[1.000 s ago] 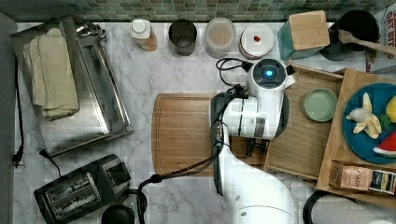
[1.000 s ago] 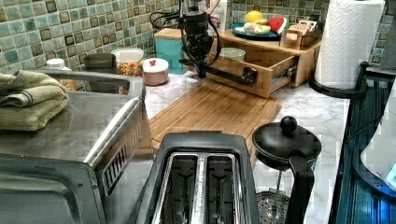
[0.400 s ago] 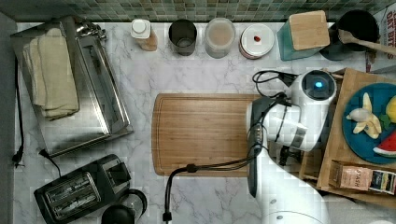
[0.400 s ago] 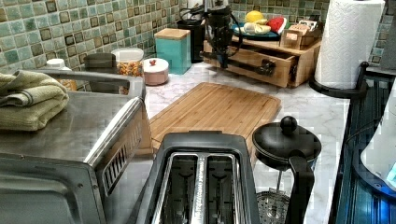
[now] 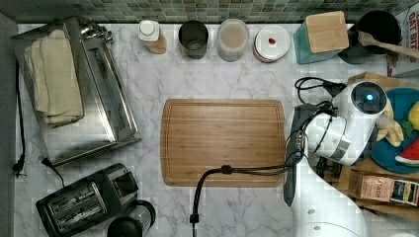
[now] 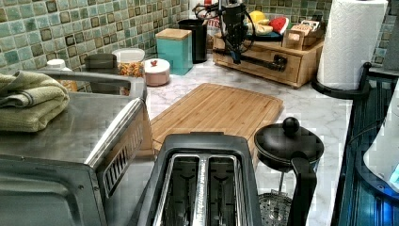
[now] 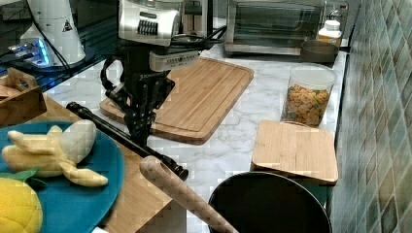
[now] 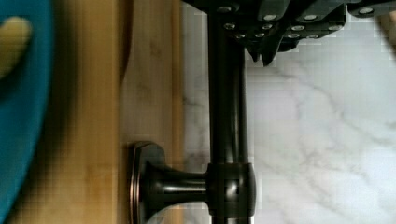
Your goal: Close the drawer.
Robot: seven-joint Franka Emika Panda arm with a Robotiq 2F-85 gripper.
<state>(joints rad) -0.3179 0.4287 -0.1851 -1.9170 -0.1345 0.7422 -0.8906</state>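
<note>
**A:** At the top view's right edge, in the wooden stand (image 6: 306, 70), the drawer (image 6: 263, 63) sits pushed in; from the left view its front looks flush with the stand, or very nearly. The hand (image 7: 138, 132) is down at the dark bar handle (image 8: 227, 116). Its fingertips are drawn together with nothing between them, on the side of the bar away from the drawer front.

**B:** Risks?

**A:** Three, all judgement. If the drawer is seated, more push goes into the stand itself. That could slide it on the marble and shake the blue plate (image 7: 73, 204) of fruit on top. The bar is round and smooth, so the fingertips could ride off it and strike the drawer front. On the way out, a fingertip catching behind the bar could drag the drawer open.

**B:** Surface?

**A:** White marble table (image 5: 222, 69), hard and slick. The cutting board (image 5: 222, 143) lies flat mid-table, just beside the arm in the top view.

**B:** Room to work?

**A:** Tight near the stand. A teal box with a wooden lid (image 5: 321, 37) and a black pot (image 5: 378, 27) stand at the far side. A paper towel roll (image 6: 355, 42) stands at the left view's right. The arm's cable (image 5: 247, 170) trails across the board. The toaster oven (image 5: 74, 94) and the toaster (image 5: 84, 202) are well away, at the top view's left.
</note>
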